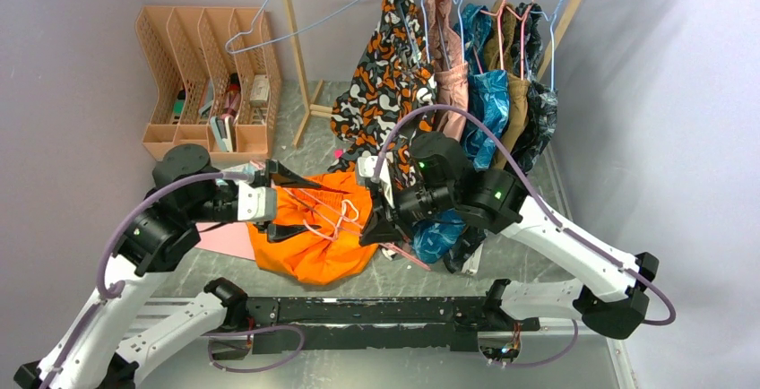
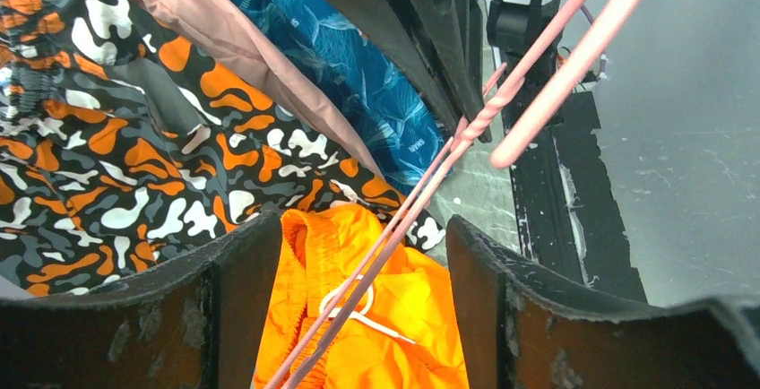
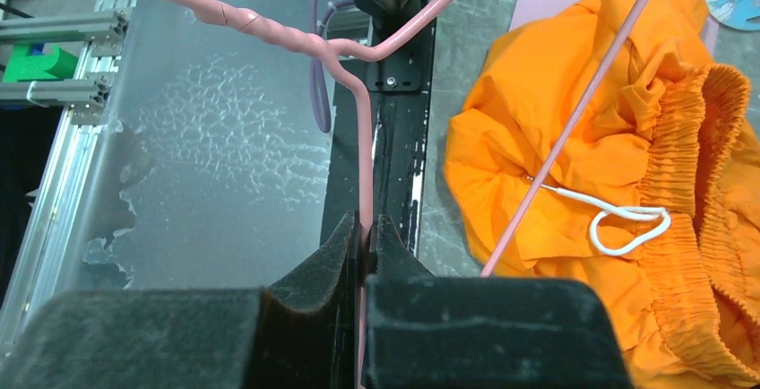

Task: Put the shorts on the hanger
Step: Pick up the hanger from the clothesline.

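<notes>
The bright orange shorts [image 1: 314, 241] lie crumpled on the table, waistband and white drawstring [image 3: 627, 223] showing. Above them, in the air, is the thin pink hanger [image 1: 330, 214]. My right gripper [image 1: 376, 229] is shut on the hanger's wire [image 3: 365, 156] just below its twisted neck, at the shorts' right edge. My left gripper [image 1: 289, 201] hovers open over the left part of the shorts. In the left wrist view its fingers [image 2: 502, 317] stand wide on either side of the shorts' waistband [image 2: 309, 255] and two pink hanger wires [image 2: 394, 228], touching neither.
A wooden rack at the back holds several hung garments, among them an orange-black-white patterned one [image 1: 385, 75]. A light-blue hanger [image 1: 296, 12] hangs on the rack's post. A peach file organiser [image 1: 206, 75] stands back left. A blue garment [image 1: 439, 232] and a pink sheet [image 1: 224, 241] flank the shorts.
</notes>
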Robot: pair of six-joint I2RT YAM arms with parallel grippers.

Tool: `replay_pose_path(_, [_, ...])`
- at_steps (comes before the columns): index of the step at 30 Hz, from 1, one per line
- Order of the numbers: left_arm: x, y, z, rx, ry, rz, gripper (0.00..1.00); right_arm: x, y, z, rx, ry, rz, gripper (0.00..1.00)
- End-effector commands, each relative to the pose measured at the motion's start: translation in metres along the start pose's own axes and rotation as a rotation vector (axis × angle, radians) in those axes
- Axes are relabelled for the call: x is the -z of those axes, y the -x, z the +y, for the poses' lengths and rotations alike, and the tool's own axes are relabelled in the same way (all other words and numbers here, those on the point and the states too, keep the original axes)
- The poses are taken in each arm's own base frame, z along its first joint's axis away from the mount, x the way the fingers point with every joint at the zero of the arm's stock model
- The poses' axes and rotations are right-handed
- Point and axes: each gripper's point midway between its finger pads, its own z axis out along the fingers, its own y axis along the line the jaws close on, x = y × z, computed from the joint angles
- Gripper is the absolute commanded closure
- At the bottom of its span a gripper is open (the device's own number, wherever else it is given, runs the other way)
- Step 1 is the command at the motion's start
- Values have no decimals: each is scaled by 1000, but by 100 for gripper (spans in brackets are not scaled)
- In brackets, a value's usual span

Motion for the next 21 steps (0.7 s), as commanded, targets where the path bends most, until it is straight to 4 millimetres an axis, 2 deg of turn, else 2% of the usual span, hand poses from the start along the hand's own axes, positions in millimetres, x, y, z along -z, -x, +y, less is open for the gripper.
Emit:
replay_pose_path(1, [-6, -4, 4, -39, -8, 24, 31, 10, 20, 7, 55, 1, -46, 100])
replay_pose_path(7, [-11, -18, -1, -18, -29, 53, 39, 16, 24, 11, 75, 3, -54, 100])
replay_pose_path(11, [-13, -19, 0, -20, -31, 56, 48, 16, 23, 11, 81, 0, -51, 100])
replay_pose_path(14, [-15, -16, -1, -21, -44, 39, 62, 16, 22, 10, 81, -6, -52, 100])
replay_pose_path(19, [-17, -17, 0, -7, -42, 34, 93, 16, 20, 11, 74, -9, -61, 100])
replay_pose_path(21, [-17, -17, -1, 0, -43, 31, 93, 16, 20, 11, 71, -8, -61, 100])
